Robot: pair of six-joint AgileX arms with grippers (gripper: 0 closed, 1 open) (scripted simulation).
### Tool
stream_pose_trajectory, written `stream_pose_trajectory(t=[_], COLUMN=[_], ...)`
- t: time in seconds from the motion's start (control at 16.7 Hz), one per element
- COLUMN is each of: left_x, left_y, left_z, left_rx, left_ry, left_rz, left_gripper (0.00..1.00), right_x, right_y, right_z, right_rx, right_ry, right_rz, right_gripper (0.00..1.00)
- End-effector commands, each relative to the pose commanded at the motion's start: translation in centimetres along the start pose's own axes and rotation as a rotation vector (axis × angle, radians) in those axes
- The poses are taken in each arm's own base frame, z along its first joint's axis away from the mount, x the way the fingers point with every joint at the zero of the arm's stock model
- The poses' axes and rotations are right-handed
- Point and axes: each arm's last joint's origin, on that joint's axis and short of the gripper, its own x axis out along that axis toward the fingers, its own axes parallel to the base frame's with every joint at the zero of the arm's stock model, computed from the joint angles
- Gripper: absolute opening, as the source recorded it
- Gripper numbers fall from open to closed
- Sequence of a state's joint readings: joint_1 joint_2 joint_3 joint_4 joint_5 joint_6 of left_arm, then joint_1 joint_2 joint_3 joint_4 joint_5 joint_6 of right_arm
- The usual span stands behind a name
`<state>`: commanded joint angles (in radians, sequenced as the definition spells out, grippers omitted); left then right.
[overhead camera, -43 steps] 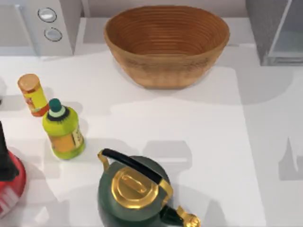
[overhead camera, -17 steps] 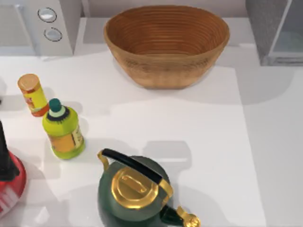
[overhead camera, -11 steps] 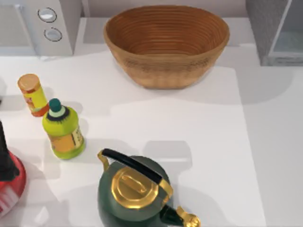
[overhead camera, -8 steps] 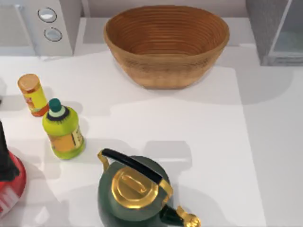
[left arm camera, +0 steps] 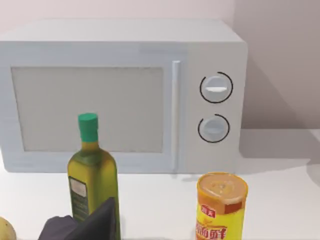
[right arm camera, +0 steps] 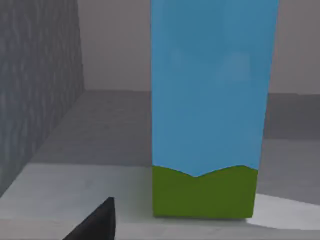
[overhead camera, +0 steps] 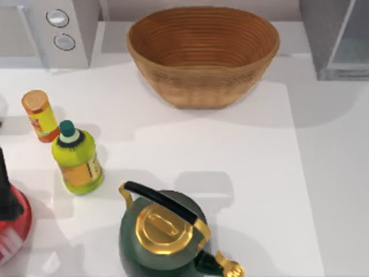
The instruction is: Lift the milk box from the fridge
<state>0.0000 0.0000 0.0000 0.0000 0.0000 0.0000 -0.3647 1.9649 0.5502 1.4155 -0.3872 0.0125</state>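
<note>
Inside the fridge (right arm camera: 40, 75), with its rough grey wall beside it, the smooth boxy milk box (right arm camera: 210, 115) stands upright on the floor; whether the right gripper's claw is open cannot be told.

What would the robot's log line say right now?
stage: approach | right end effector: facing blue-and-green milk box upright inside dark grey fridge | carton: not gripped | left arm: parked facing light grey microwave

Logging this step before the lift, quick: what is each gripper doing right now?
Left gripper: cannot be told; it faces the microwave and a bottle and a yellow can.
Right gripper: cannot be told; one finger shows just short of the milk box, not touching it.
</note>
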Motion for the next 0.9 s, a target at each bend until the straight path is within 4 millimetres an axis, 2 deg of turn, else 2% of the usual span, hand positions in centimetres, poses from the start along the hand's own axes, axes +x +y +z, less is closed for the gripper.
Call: stream_pose_trajectory(t=[0.18,0.36,0.48,0.78,0.9], left_x=[0.0,0.0,0.0,0.0,0.0], left_y=[0.0,0.0,0.0,0.0,0.0], left_z=[0.0,0.0,0.0,0.0,0.0], left_rx=[0.0,0.0,0.0,0.0,0.0], left_ry=[0.0,0.0,0.0,0.0,0.0], left_rz=[0.0,0.0,0.0,0.0,0.0], left_gripper=[1.0,1.0,1.0,1.0,1.0], right_x=[5.4,8.9,10.0,10.1,10.9], right_y=[-0.5,0.4,1.1,1.1,1.0], right_z=[1.9,1.5,0.9,0.9,0.6], right_rx=[-0.023,-0.007,-0.001,-0.001,0.001], right_ry=[-0.067,-0.031,-0.006,-0.006,0.002], right_rz=[-0.02,-0.049,-0.054,-0.056,-0.054], right_gripper=[1.0,1.0,1.0,1.0,1.0])
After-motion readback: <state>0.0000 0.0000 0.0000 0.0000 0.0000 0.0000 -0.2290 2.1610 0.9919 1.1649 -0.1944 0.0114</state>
